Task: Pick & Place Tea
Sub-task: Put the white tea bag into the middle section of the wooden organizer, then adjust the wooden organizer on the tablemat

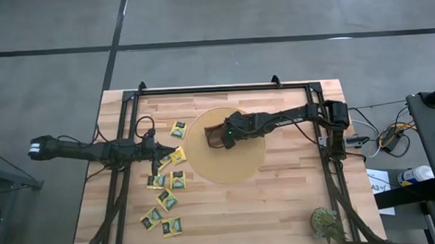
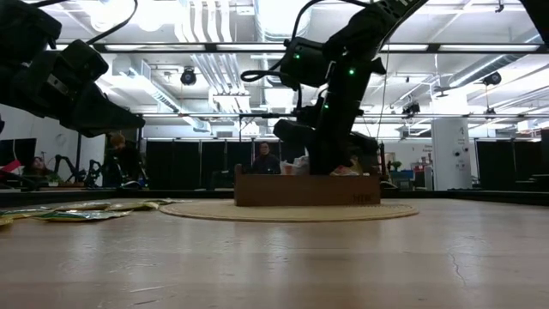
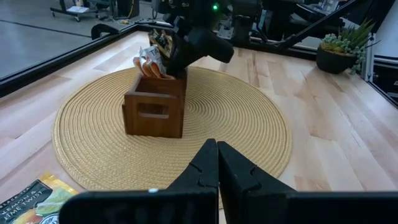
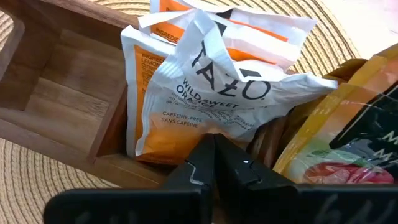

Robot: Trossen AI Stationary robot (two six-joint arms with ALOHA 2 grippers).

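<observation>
round woven mat [image 1: 205,167] under wooden tray [image 3: 155,109]; right gripper [image 4: 211,149] pinched shut, empty, over white-and-orange tea packets [image 4: 205,87] in tray. left gripper [image 3: 217,163] shut above loose yellow-green packets [image 1: 166,200]. likely light, crinkly, slippery; best nipped at an edge.

Yellow-green tea packets [image 1: 167,200] scattered flat; orange-white ones [image 4: 205,87] upright in tray [image 4: 56,93].

2 slim dark arms [image 1: 276,121] with black cables looped along them; a green light glows on the right one, and the left arm [image 1: 94,150] has a white-marked rear end.
</observation>
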